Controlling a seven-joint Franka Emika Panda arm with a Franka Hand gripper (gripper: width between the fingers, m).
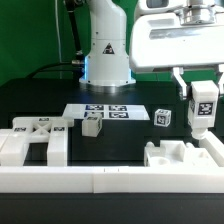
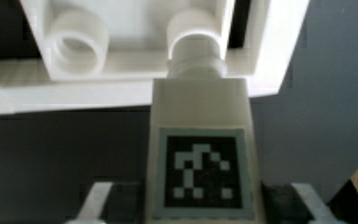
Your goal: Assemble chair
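Observation:
My gripper [image 1: 203, 98] hangs at the exterior view's right, shut on a white chair leg [image 1: 203, 108] that bears a black-and-white tag. In the wrist view the leg [image 2: 202, 130] runs out from between the fingers [image 2: 112, 200], tag facing the camera. Its rounded far end lies over a wide white chair part [image 2: 140, 70], next to a round socket [image 2: 73, 45]. That part [image 1: 185, 156] sits on the table just below the held leg. Whether leg and part touch I cannot tell. More white chair parts [image 1: 35, 140] lie at the exterior view's left.
The marker board [image 1: 105, 110] lies in the middle in front of the robot base [image 1: 105, 60]. A small white block [image 1: 92, 125] and a tagged cube [image 1: 163, 117] rest near it. A long low white rail [image 1: 110, 182] runs along the front.

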